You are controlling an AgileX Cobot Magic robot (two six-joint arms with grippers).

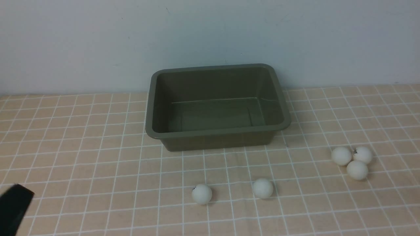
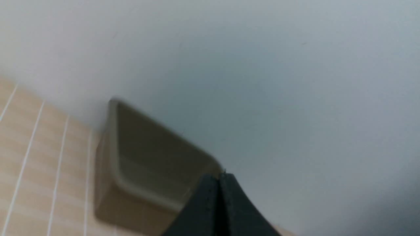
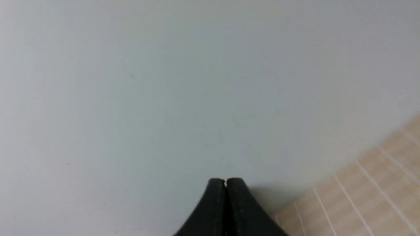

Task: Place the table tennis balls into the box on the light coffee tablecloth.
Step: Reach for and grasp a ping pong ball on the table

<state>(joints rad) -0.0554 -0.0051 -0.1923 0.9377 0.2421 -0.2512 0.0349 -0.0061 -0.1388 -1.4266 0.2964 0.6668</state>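
The olive-green box [image 1: 216, 132] stands empty in the middle of the light coffee tablecloth [image 1: 98, 157], near the wall. Two white table tennis balls lie in front of it, one [image 1: 201, 193] towards the left and one [image 1: 262, 188] towards the right. Three more balls [image 1: 357, 170] sit clustered on the cloth at the right. My left gripper [image 1: 20, 193] shows as a black tip at the lower left, far from the balls. In the left wrist view it [image 2: 219, 175] is shut on nothing, facing the box [image 2: 108, 196]. My right gripper [image 3: 225, 179] is shut and empty, facing the wall.
A pale grey wall [image 1: 210, 39] rises right behind the box. In the right wrist view only a corner of the checked cloth [image 3: 361, 196] shows beside the wall. The right arm is outside the front view.
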